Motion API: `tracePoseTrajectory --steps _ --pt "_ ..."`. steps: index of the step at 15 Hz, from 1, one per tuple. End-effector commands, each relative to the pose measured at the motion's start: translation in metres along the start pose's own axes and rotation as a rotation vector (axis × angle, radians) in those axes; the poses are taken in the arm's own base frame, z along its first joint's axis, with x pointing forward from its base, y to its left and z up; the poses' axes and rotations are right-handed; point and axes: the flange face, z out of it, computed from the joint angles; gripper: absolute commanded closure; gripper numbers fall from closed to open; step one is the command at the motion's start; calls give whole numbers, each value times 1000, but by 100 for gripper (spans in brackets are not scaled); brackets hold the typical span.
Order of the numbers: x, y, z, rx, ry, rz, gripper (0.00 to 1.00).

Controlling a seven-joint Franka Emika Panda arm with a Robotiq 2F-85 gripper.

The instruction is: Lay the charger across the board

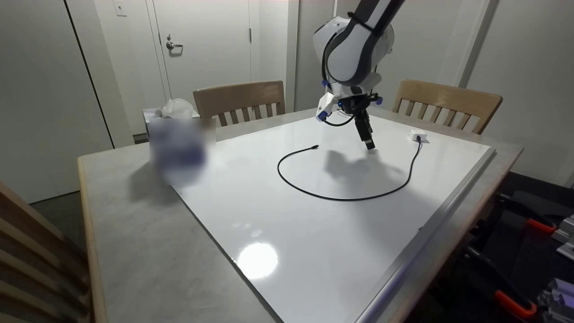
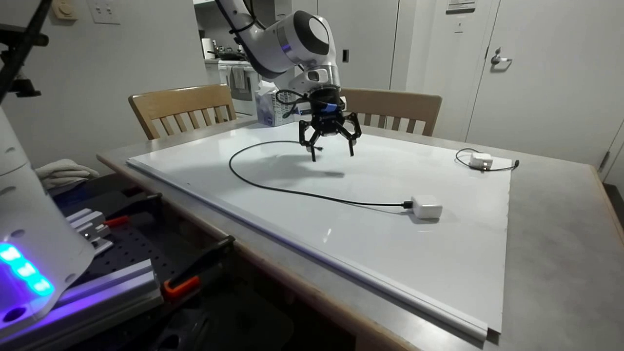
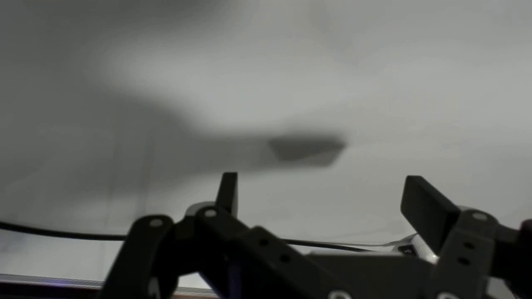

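The charger's black cable [image 1: 345,199] lies in a wide curve on the glossy white board [image 1: 314,242]. Its pale plug block [image 1: 418,135] rests on the board at one end. In an exterior view the cable [image 2: 273,187], plug block [image 2: 427,207] and board [image 2: 380,234] also show. My gripper [image 2: 332,155] is open and empty above the board, apart from the charger; it also shows from the side [image 1: 367,137]. In the wrist view the open fingers [image 3: 322,180] have board and part of the cable between them. The cable [image 3: 62,234] and plug block [image 3: 424,251] are partly hidden behind the gripper.
A tissue box [image 2: 273,105], blurred in an exterior view [image 1: 177,154], stands at the board's edge. A second white block [image 2: 481,161] with a short black cable lies at a board corner. Wooden chairs [image 1: 242,98] surround the table. Orange-handled clamps [image 2: 180,287] are beside the robot base [image 2: 39,219].
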Motion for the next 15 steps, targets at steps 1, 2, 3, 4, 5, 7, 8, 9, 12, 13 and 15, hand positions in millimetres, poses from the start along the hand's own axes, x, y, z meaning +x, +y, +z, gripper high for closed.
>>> tracePoseTrajectory --steps 1,2,3,4,5,7,8,9,12,13,15 --pt "-6 -1 -7 25 -53 -79 0" --pt "-9 2 -11 42 -69 -117 0" --pt "-15 8 -14 61 -75 -158 0" --pt "-21 13 -16 76 -84 -200 0" --pt "-27 16 -18 87 -85 -235 0" --pt "-39 26 -23 101 -89 -308 0" --pt "-44 30 -26 109 -91 -342 0" --pt "-49 34 -30 126 -99 -382 0" --pt "-66 42 -42 227 -149 -515 0" --pt "-70 42 -46 241 -190 -551 0" --pt "-78 38 -52 254 -274 -618 0"
